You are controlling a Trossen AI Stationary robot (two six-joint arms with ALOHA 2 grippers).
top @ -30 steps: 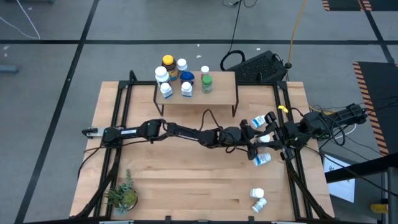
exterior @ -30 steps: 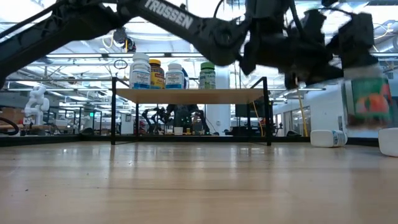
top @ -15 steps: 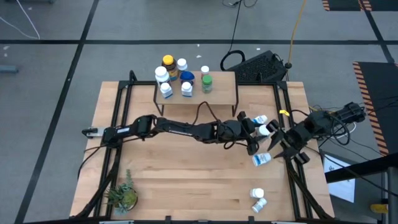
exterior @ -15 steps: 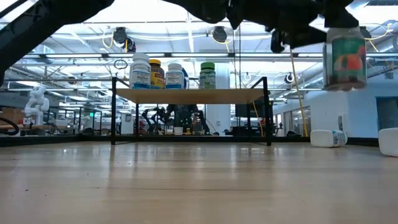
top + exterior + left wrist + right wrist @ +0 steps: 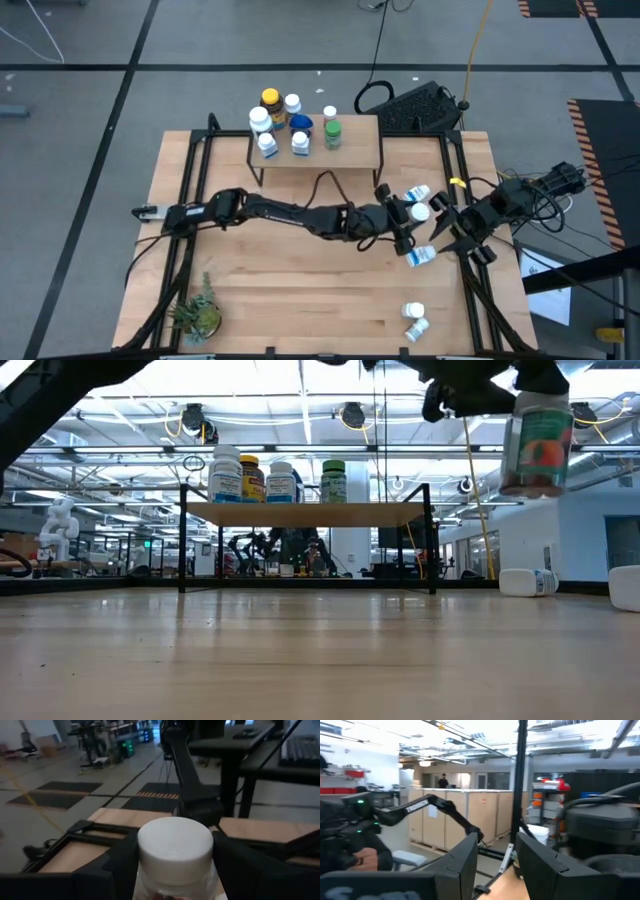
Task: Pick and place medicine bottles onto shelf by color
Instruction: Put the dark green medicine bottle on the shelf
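Above the table's right side, left tool (image 5: 408, 222) grasping white-capped bottle (image 5: 536, 440), right tool (image 5: 447, 232) released, eight bottles on shelf (image 5: 355, 140).

Only legible text: "TROSSEN" in white letters on the dark arm link (image 5: 422, 804) seen far off in the right wrist view. Labels on the shelf bottles (image 5: 226, 473) and on the lifted bottle (image 5: 537, 442) in the low view show colour blocks and graphics only, nothing readable. No readable numbers or signs in the high or left wrist views.
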